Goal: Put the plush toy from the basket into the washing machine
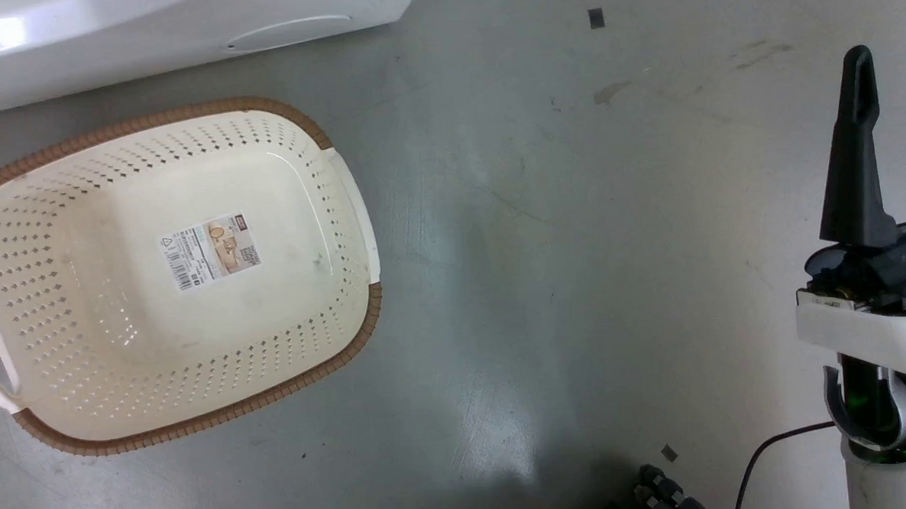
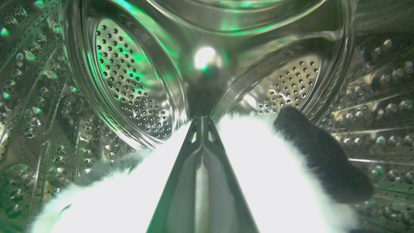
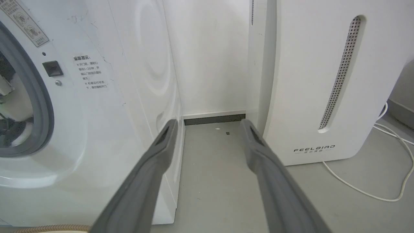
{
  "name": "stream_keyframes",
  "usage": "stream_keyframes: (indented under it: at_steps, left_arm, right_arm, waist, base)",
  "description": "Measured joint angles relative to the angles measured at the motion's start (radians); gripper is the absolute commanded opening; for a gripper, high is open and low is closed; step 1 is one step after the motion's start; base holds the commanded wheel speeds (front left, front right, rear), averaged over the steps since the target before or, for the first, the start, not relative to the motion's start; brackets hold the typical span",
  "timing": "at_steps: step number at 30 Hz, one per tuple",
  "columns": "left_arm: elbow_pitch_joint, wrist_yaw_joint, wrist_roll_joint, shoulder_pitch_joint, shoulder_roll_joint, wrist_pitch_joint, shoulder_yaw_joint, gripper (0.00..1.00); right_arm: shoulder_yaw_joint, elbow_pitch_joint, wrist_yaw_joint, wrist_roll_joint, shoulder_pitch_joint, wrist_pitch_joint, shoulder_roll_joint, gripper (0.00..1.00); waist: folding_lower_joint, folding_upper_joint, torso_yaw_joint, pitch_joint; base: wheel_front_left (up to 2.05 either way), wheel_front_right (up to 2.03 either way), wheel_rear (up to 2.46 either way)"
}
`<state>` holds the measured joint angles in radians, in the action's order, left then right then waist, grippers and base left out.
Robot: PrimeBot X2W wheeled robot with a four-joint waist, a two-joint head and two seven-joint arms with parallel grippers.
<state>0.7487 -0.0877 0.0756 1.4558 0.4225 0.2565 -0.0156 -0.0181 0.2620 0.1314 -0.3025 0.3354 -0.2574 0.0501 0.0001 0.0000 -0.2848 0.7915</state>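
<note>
Dark tapered fingers (image 1: pixel 854 168), white wrist housing (image 1: pixel 869 336), black cable (image 1: pixel 767 447)

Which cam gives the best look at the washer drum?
Left wrist view: the left gripper is inside the drum, perforated steel all around, plush toy clamped. Right wrist view catches the grey gasket; head view, white casing of the washing machine.

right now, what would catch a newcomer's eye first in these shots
Inside the washing machine, all shiny perforated steel lit green, the left gripper is shut on the bright white fur of the plush toy. On the grey floor sits the basket, a paper label on its bottom.
</note>
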Motion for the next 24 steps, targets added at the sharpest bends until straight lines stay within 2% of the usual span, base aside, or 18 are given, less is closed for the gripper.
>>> stream_keyframes:
  at_steps: [1,11,16,24]
  left_arm:
    - [0.01,-0.002,-0.008,0.003,0.002,0.001,0.004,1.0]
    - [0.029,-0.016,-0.026,-0.026,-0.003,0.001,0.02,1.0]
    - [0.014,-0.016,-0.01,-0.134,-0.031,0.001,0.006,1.0]
    - [-0.09,-0.025,0.015,-0.372,-0.076,0.001,-0.028,1.0]
  right_arm:
    - [0.0,0.0,0.0,-0.002,0.0,0.0,0.0,1.0]
    - [0.012,-0.007,0.0,-0.003,0.0,0.0,0.0,1.0]
    - [0.015,-0.018,0.0,0.02,-0.003,0.0,0.0,1.0]
    - [0.011,-0.041,0.0,0.058,-0.027,0.0,0.0,1.0]
  waist:
    - [0.0,0.0,-0.002,0.003]
    - [-0.0001,0.0,0.014,-0.023]
    - [-0.0001,0.0,0.03,-0.069]
    - [-0.0001,0.0,0.071,-0.162]
  base:
    - [0.0,0.0,0.0]
    - [0.0,0.0,0.0]
    - [0.0,0.0,0.0]
    - [0.0,0.0,0.0]
